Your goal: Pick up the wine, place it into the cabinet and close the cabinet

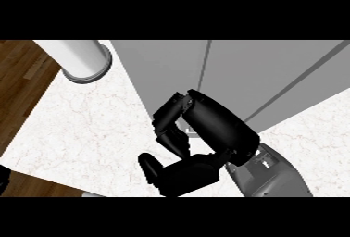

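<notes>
At the front of the grey cabinet (273, 74), where it stands on the white marble counter (89, 129), my right hand (205, 120) is raised with its back turned up toward me, the grey forearm (270, 178) coming in from the lower right. The fingers (171, 134) bend down and inward at the cabinet's lower edge, close to the vertical seam between its two door panels, and the thumb (152, 167) sticks out below and to the left over the marble. The fingers are curled, but the bulk of the hand covers whatever lies under them, so I cannot tell whether they are clenched on nothing or pressed against the door. The cabinet door still stands partly open. The wine does not show anywhere on the counter or near my hand, so I cannot say where it is. A white cylinder with a grey rim (82, 60) stands upright at the counter's upper left corner, just beside the cabinet's left side. Dark wooden floor (21, 74) shows beyond the counter's left edge.
</notes>
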### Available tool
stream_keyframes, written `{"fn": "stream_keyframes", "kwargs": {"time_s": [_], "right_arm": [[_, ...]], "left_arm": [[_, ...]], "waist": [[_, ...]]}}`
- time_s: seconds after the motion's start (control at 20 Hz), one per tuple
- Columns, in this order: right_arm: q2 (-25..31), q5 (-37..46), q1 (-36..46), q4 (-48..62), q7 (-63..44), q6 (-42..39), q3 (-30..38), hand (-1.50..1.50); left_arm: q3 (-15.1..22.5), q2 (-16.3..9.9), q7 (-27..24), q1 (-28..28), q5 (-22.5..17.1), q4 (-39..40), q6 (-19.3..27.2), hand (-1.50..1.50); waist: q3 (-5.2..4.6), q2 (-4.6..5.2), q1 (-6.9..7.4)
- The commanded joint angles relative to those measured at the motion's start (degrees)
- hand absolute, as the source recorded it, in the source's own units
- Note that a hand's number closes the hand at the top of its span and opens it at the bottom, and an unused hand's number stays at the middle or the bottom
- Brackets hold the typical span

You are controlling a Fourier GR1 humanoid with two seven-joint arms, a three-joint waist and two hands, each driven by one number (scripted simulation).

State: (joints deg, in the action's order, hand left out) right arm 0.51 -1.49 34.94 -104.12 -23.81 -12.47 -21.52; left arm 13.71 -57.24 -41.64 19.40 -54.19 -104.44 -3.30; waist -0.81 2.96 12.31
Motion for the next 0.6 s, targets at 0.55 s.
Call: {"fn": "stream_keyframes", "kwargs": {"time_s": [0.55], "right_arm": [[-0.5, -3.5, 26.0, 31.4, 1.6, 11.0, 11.8, 1.50]], "left_arm": [[0.9, 0.7, 1.4, -3.7, 0.6, 0.8, -0.7, 1.50]], "waist": [[0.40, 1.48, 1.97]]}}
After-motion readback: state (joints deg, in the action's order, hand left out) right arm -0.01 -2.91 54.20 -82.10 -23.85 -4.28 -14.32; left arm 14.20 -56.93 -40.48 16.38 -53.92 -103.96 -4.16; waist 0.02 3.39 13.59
